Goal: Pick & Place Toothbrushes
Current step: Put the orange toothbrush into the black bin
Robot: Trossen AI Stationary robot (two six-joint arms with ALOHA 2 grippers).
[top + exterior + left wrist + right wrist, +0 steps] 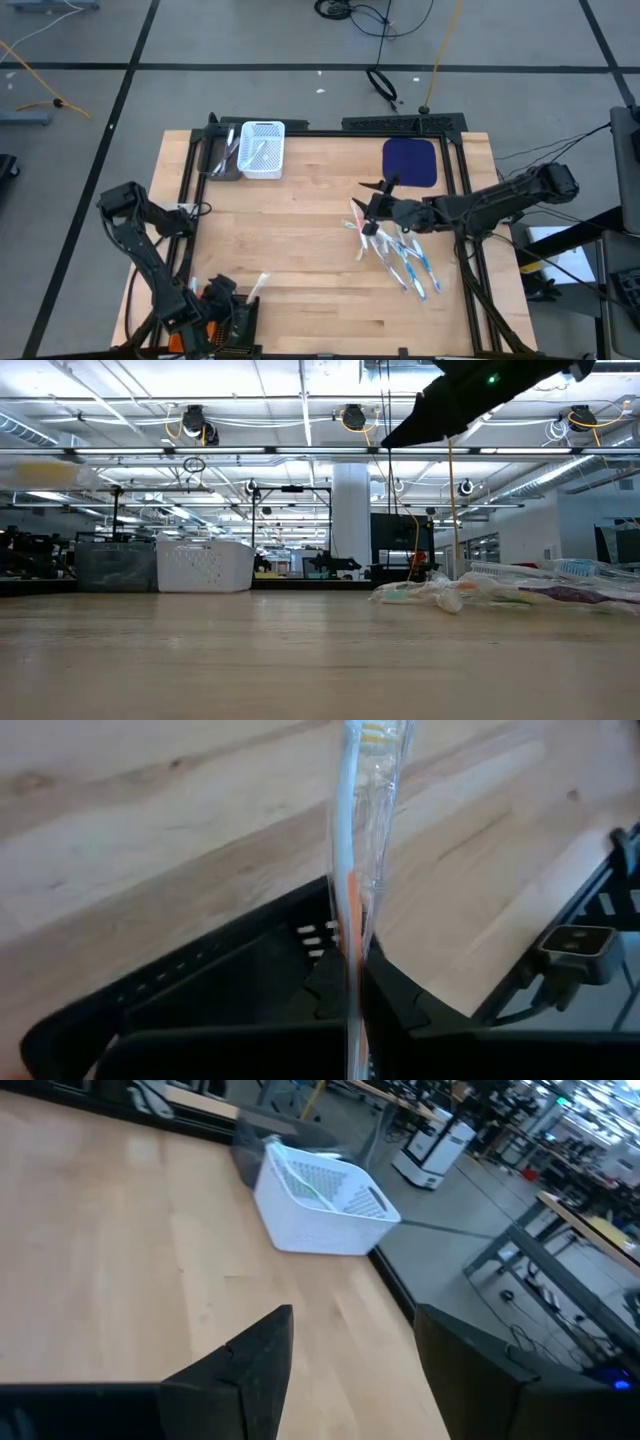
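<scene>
- High view: the light wooden counter (300,270) has a loose pile of thin plastic toothbrushes in clear wrappers (400,255) lying toward its right side, well apart from the white perforated plastic basket (262,149) at the far edge. A dark grey basket (222,155) sits touching the white one. The right tool (372,208) hangs over the far end of the pile with its jaws spread wide and nothing in them, I'd guess lining up for a pick. The left tool (228,297) is moving at the near counter edge, far from the white basket.
- Low view: the pile sits flat on the counter off to the right of both baskets, and only the right arm shows, up top.
- Left wrist view: the left tool is clamped shut on one wrapped white-and-orange toothbrush (355,850), which sticks out forward over the wood.
- Right wrist view: the right tool's fingers (250,1355) stand apart, pointing toward the white basket, which already has one toothbrush inside.
</scene>
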